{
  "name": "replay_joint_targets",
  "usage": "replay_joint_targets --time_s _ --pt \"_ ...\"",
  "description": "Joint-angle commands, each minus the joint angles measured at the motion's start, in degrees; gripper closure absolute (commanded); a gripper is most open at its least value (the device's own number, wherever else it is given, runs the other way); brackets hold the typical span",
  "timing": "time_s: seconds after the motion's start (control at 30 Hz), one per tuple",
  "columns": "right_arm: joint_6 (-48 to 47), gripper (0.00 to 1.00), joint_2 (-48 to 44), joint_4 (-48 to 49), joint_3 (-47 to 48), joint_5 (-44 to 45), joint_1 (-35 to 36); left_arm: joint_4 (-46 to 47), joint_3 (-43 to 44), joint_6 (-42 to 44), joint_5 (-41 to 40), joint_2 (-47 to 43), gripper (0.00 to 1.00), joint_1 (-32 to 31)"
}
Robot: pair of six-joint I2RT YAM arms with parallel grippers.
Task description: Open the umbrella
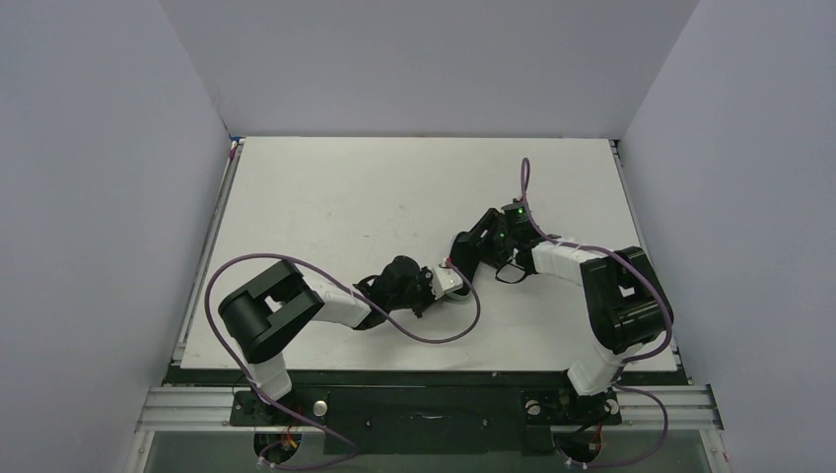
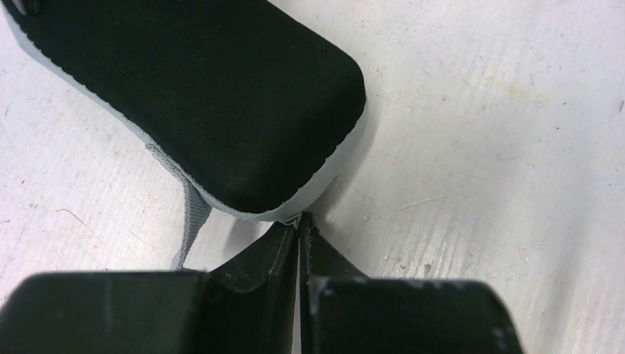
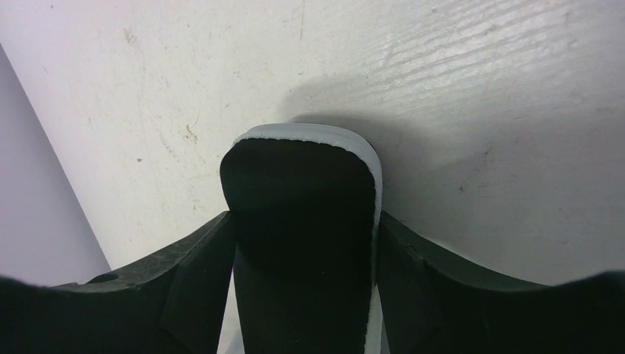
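A lab test cell: bare white table [image 1: 325,197] boxed by plain grey walls [image 1: 99,197].

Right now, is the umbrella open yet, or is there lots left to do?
Not open yet. Done: both arms are at the umbrella, which lies on the table. In hand: the right end effector clamps one end, and the left end effector looks pinched shut on the pale edge at the other end. Left: all the opening, since it is a flat folded bundle with no canopy spread.

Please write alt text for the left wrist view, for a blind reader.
The left claw, shut, pinches the pale edge of the folded umbrella, black side up on the white table. A grey strap trails from it.
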Motion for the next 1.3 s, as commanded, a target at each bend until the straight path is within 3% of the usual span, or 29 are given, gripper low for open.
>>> replay_joint_targets --time_s 0.0,0.2,0.23,0.33,0.37,0.43,0.5,0.73,0.87,1.0,1.27 --pt "6.8 1.00 1.1 -11.1 -2.0 10.2 -0.7 -0.7 0.2 -2.1 -0.6 -0.9 1.00 -2.2" --pt "8.4 0.99 -0.3 -10.2 -3.1 7.6 -0.8 -2.8 0.3 -3.4 -1.8 -2.2 1.00 -1.1" --pt "7.2 0.94 -0.6 -8.1 -3.2 4.8 -0.8 -2.9 0.3 -4.3 0.0 -2.3 1.00 -0.2" --pt "0.1 0.56 -3.4 -6.7 -2.1 0.2 -1.5 -3.7 0.6 -5.0 4.0 -2.0 1.00 2.6" --pt "-5.0 0.50 -4.1 -7.3 -1.7 -1.7 -1.8 -4.3 1.2 -4.3 4.6 -1.8 1.00 4.2" --pt "-10.7 0.29 -6.8 -8.0 -1.4 -3.9 -3.2 -5.8 2.1 -2.6 6.4 -1.0 1.00 6.2" --pt "-15.8 0.20 -8.1 -9.9 -1.3 -6.5 -4.8 -6.1 2.6 -0.3 8.5 -0.6 1.00 8.0" --pt "-34.7 0.18 -5.6 -28.4 9.0 -18.0 -8.4 -7.9 4.4 8.2 14.3 0.4 1.00 9.3" --pt "-53.5 0.18 -4.9 -37.0 17.4 -21.7 -8.5 -7.7 4.1 12.1 16.3 0.4 1.00 9.9" --pt "-78.8 0.19 -1.2 -44.7 25.3 -26.2 -8.4 -7.8 4.0 16.6 16.7 0.9 1.00 10.2" --pt "-102.8 0.18 12.6 -63.8 48.9 -23.7 -2.9 -7.1 4.5 18.1 15.7 1.8 1.00 10.3"
